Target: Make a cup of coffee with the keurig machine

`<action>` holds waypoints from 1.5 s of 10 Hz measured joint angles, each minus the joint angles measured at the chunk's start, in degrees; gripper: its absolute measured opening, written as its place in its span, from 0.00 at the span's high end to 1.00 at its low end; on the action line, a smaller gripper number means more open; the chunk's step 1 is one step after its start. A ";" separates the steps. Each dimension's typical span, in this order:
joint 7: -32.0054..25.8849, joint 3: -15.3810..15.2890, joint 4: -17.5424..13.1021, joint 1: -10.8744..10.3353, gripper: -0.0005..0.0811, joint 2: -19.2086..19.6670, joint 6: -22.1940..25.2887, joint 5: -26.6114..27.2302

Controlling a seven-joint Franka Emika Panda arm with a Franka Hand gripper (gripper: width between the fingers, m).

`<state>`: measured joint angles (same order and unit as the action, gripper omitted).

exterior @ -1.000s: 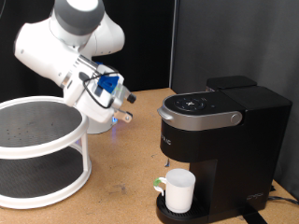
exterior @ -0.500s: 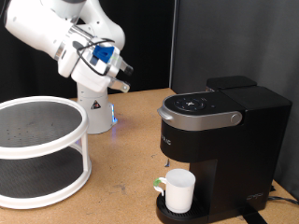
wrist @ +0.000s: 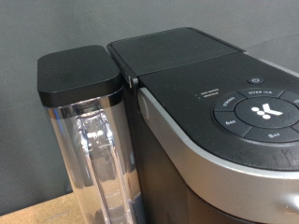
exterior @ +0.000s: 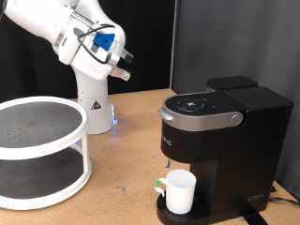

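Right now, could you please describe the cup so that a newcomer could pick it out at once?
Find the keurig machine, the big black box at the exterior view's right. Under its round brew head, on the drip tray, stands the cup: a small plain white mug with a greenish handle, the only white thing on the machine.

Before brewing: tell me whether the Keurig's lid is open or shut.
Shut. The keurig machine shows its silver-edged lid lying flat over the brew head, no gap visible.

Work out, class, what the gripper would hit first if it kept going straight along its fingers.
Probably the coffee machine: the wrist camera looks along the fingers at its lid and button panel, water tank beside. The gripper is raised, so depth is unclear.
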<state>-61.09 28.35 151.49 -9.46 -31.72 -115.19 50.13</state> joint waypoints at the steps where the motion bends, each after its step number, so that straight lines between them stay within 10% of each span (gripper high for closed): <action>1: 0.00 -0.25 -0.12 -0.06 0.01 0.04 -0.10 0.00; 9: 9.77 -7.90 -16.56 -2.77 0.01 8.81 12.02 -13.16; 15: 3.33 -10.61 -18.65 -3.44 0.01 9.64 6.74 -14.83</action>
<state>-57.77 17.74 132.84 -12.90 -22.08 -108.45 35.30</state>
